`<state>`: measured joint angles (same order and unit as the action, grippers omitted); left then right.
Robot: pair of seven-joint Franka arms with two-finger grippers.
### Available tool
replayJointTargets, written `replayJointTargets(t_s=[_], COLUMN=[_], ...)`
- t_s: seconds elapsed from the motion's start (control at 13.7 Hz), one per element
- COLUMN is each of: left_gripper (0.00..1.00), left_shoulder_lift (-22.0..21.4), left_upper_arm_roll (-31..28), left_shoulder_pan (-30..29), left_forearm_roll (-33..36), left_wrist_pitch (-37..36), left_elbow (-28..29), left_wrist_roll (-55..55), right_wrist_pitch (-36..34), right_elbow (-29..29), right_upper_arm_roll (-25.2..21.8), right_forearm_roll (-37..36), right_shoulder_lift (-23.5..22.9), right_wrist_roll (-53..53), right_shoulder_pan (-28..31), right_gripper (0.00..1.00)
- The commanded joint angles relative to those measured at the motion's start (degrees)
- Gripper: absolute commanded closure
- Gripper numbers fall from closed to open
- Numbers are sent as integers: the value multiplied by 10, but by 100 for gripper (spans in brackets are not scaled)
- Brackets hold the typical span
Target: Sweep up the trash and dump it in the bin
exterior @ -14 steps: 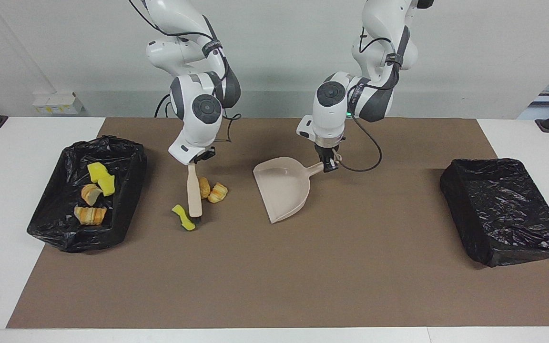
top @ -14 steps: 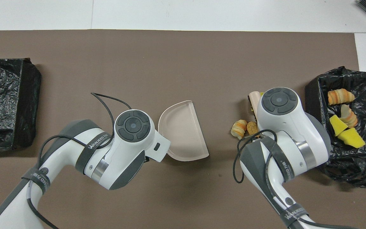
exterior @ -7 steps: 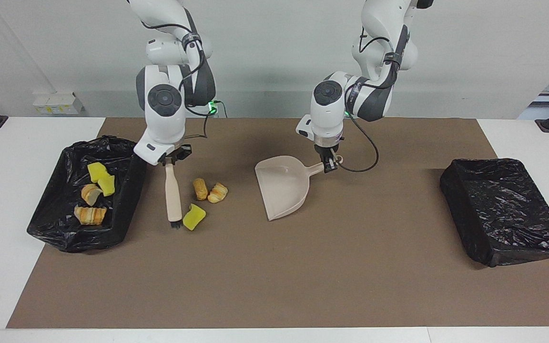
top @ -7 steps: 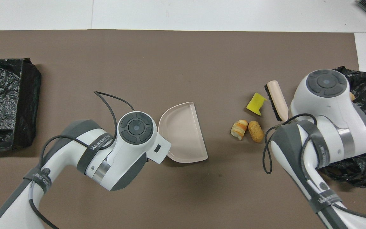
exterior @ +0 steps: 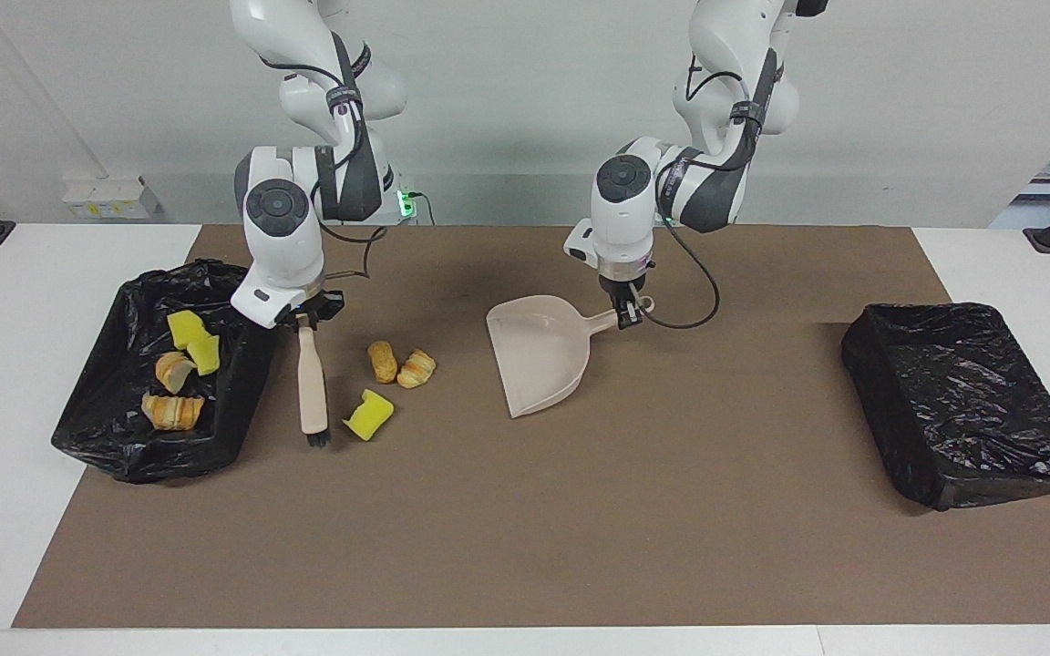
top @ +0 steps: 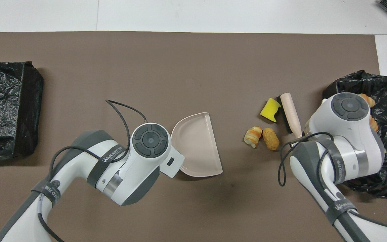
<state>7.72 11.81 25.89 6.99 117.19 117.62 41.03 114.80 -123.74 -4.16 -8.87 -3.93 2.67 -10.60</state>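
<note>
The beige dustpan [exterior: 539,357] lies near the middle of the brown mat [exterior: 580,538], and everything else is placed from it. The left gripper [exterior: 627,312] is clamped on the dustpan's handle at the end nearer the robots, with the pan's open mouth pointing toward the right arm's side.

Toward the right arm's end of the table from the dustpan, three pieces of trash lie loose on the mat: a golden-brown bread bit [exterior: 383,361] and a croissant-like piece [exterior: 416,368] touching side by side, and a yellow sponge chunk [exterior: 369,415] a little farther from the robots than those two. Just beside the sponge chunk, on the side away from the dustpan, stands the beige brush [exterior: 312,383], its dark bristles [exterior: 317,440] down at the mat. The right gripper [exterior: 305,318] is closed tight on the top of the brush handle.

Farther still toward the right arm's end sits a black-lined bin [exterior: 115,446] holding two yellow sponge chunks [exterior: 194,342] and two bread pieces [exterior: 173,392]. At the left arm's end of the table, well apart from the dustpan, is a second black-lined bin [exterior: 962,401].
</note>
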Motion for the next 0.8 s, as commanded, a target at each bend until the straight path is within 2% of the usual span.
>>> replayJointTargets(t_s=[0.0, 0.36, 0.73], left_gripper=[100, 100, 100], left_shoulder_lift=[-8, -12, -12], left_upper_arm_roll=[-6, -6, -6], left_shoulder_pan=[9, 11, 11], left_forearm_roll=[10, 14, 21], left_wrist_pitch=[9, -8, -10], left_elbow=[14, 16, 16], left_wrist_roll=[-50, -68, -68], right_wrist_pitch=[12, 1, 17], right_elbow=[-12, -13, -8], right_upper_arm_roll=[2, 2, 3], right_forearm_roll=[46, 142, 229], right_shoulder_lift=[2, -3, -27], right_wrist_roll=[-16, -46, -117], right_shoulder_pan=[-31, -91, -168], right_gripper=[100, 100, 100])
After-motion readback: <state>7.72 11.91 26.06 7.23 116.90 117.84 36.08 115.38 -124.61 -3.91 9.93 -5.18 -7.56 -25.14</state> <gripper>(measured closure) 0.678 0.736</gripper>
